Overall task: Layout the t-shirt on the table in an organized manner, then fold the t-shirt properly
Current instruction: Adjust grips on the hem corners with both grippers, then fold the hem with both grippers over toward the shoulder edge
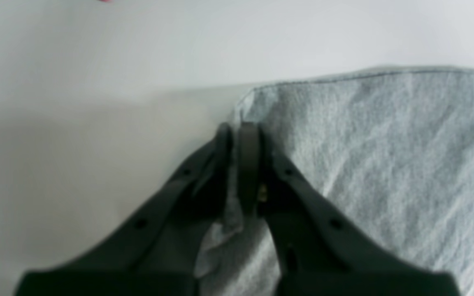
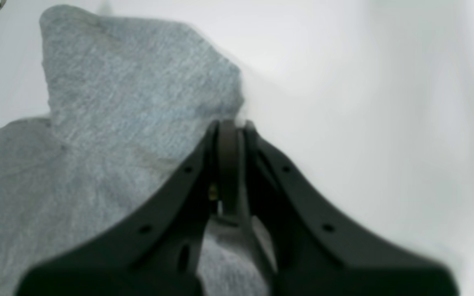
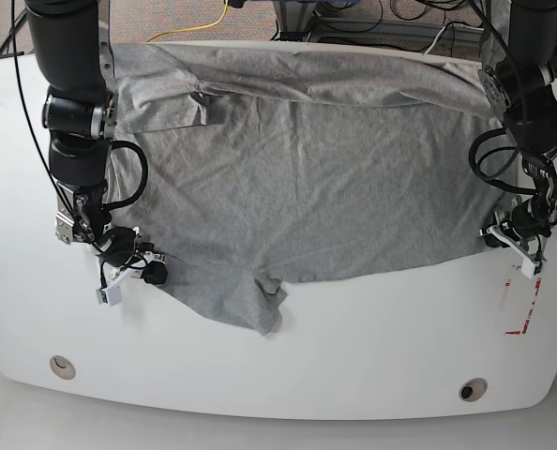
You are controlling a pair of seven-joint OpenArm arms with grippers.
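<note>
- White and glossy, the bench (image 3: 288,375) carries the t-shirt (image 3: 316,187) spread wide across its far half, two grommet holes along the near edge and red tape at the near right of the base view.
- Nearest, a sleeve flap hangs towards the front edge, bunched and not yet flattened.
- Just behind, the right gripper (image 2: 231,123) has its jaws closed on a corner of grey cloth beside that sleeve.
- Opposite, the left gripper (image 1: 240,125) is pinched shut on a hemmed corner, fabric pressed between the jaws.
- Farthest, the back edge is folded over in a loose band.
- Judging by the folds, the shirt is light, limp and stretchy: corner and seam holds look best, pulled evenly so nothing slips or drags.
</note>
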